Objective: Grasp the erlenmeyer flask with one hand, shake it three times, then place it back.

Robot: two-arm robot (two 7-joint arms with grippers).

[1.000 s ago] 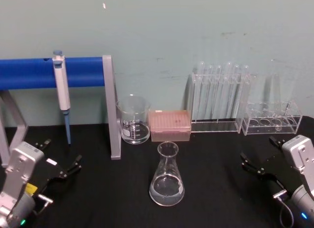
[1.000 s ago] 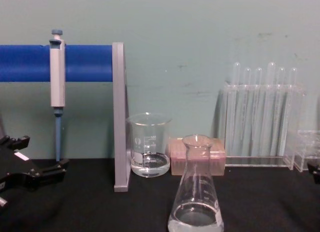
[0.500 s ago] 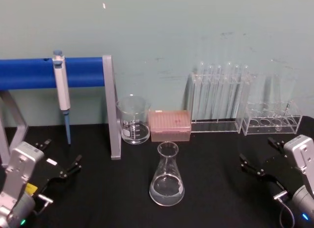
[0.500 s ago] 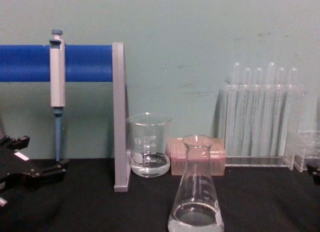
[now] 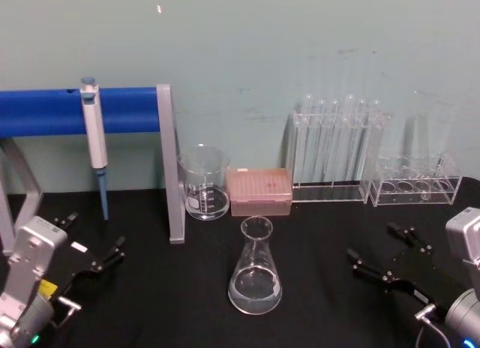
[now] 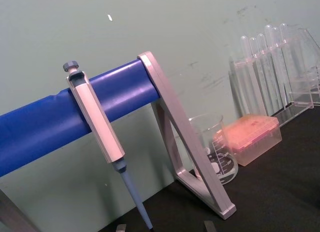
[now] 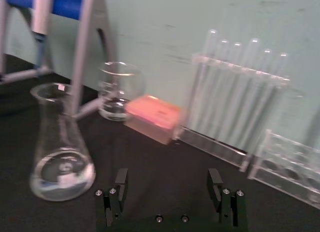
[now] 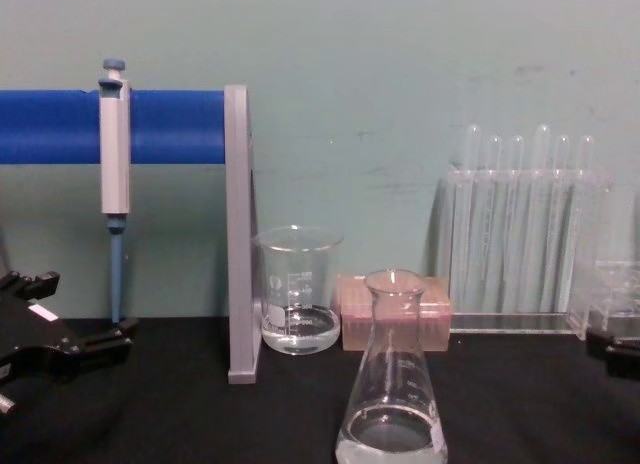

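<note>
Head view – erlenmeyer flask (image 5: 255,267) upright at mid-table, just in front of the pink tip box (image 5: 259,190), with the beaker (image 5: 203,181) behind it to the left. The chest view, side-on, gives the fill: a shallow layer of clear liquid in the base.

Right gripper (image 5: 371,240) is low over the table (image 5: 172,303) to the flask's right, fingers spread wide. The right wrist view looks forward through the gap: the flask (image 7: 60,142) stands outside it, beyond the outer face of one finger (image 7: 120,184), not touching.

Left gripper (image 5: 90,235) is at the table's left front, fingers apart, well away from the flask.

Bare black surface lies on both sides of the flask – the test-tube rack (image 5: 334,149) stands back at the wall.
</note>
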